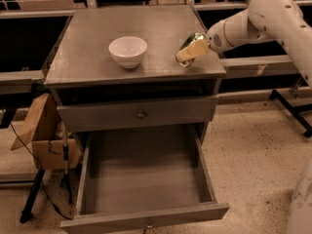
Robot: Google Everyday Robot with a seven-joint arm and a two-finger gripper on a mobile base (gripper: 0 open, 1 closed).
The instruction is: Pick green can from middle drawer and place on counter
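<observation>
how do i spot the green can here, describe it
Look at the grey counter above the open middle drawer. Near its right front edge, the tool grips a tilted green can, slimmer and darker than the white bowl.

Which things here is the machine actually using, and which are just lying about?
In use: green can, held tilted by the tool at the right edge of the counter; open middle drawer.
Lying about: white bowl; shut upper drawer; cardboard at left.
</observation>
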